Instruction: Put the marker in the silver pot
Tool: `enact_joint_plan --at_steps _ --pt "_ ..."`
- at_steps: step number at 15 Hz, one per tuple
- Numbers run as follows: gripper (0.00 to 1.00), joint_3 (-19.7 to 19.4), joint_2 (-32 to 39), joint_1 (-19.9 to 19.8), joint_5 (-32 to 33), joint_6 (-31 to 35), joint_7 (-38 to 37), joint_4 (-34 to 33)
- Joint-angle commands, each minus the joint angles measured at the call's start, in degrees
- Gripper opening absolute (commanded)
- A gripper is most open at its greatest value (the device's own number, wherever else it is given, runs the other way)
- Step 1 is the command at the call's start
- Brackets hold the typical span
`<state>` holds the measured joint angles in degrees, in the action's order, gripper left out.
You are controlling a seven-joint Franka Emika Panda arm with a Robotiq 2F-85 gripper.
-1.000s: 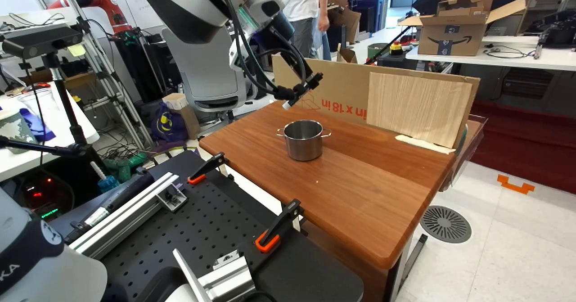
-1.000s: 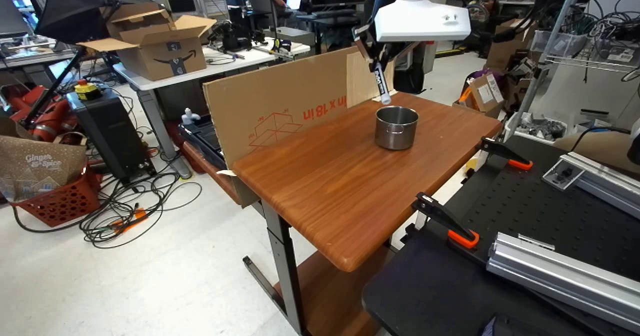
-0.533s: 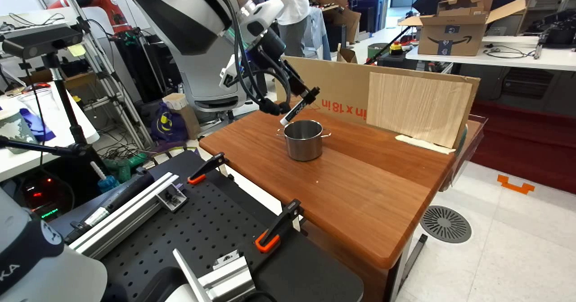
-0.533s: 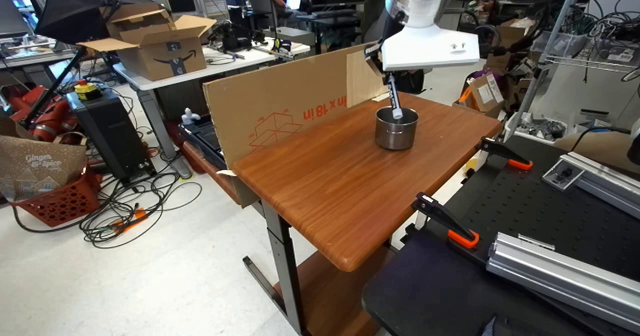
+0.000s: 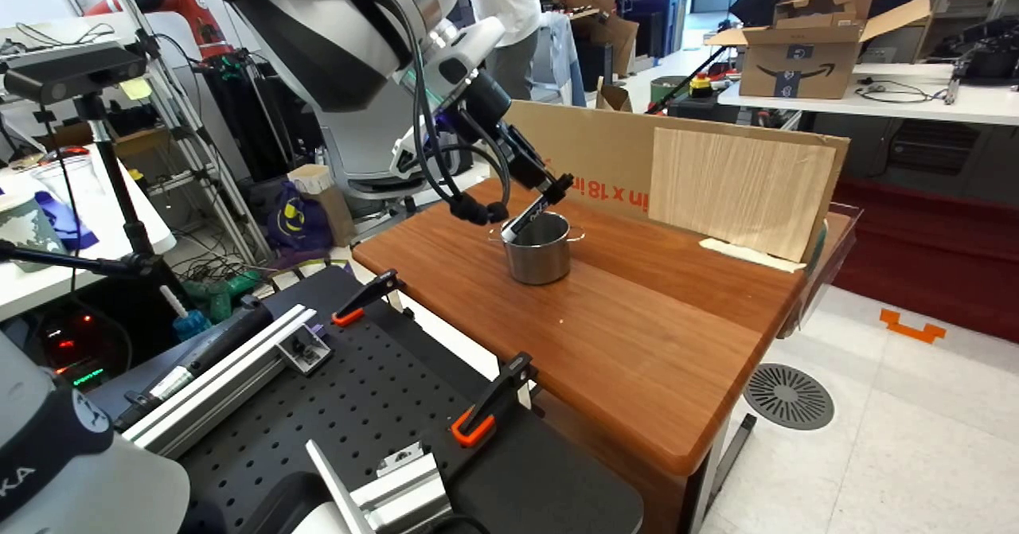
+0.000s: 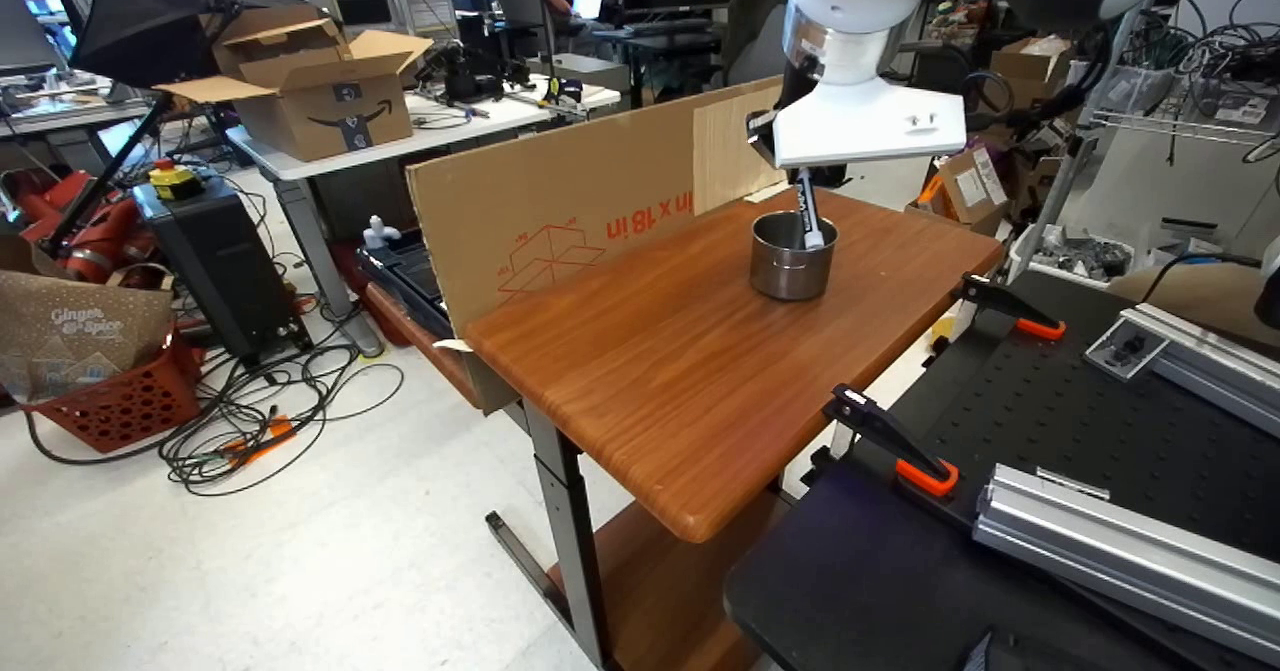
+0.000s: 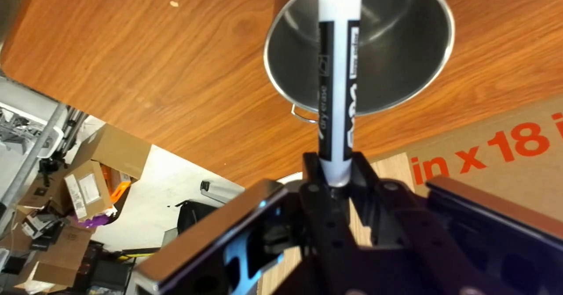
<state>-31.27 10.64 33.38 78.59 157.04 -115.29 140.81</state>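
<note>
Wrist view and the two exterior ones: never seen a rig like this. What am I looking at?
It is a single robot arm with a two-fingered gripper at its end. Two pictures come from cameras outside the robot; the wrist view comes from a camera on the arm's wrist, so the gripper enters from the bottom. On the wooden table stands a two-handled silver pot, and a cardboard panel stands along the table's edge. The gripper is closed on a dry-erase marker, held tilted with its free end at the pot's opening. I can't tell whether that end is below the rim.
</note>
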Motion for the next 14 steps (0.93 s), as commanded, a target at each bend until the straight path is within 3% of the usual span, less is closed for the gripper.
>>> enact_joint_plan --at_steps 1,14 --pt "0.05 -0.2 1.0 0.0 0.8 -0.6 -1.5 -1.1" --pt "0.05 0.3 9.3 -0.8 -1.9 -0.2 0.3 -6.4"
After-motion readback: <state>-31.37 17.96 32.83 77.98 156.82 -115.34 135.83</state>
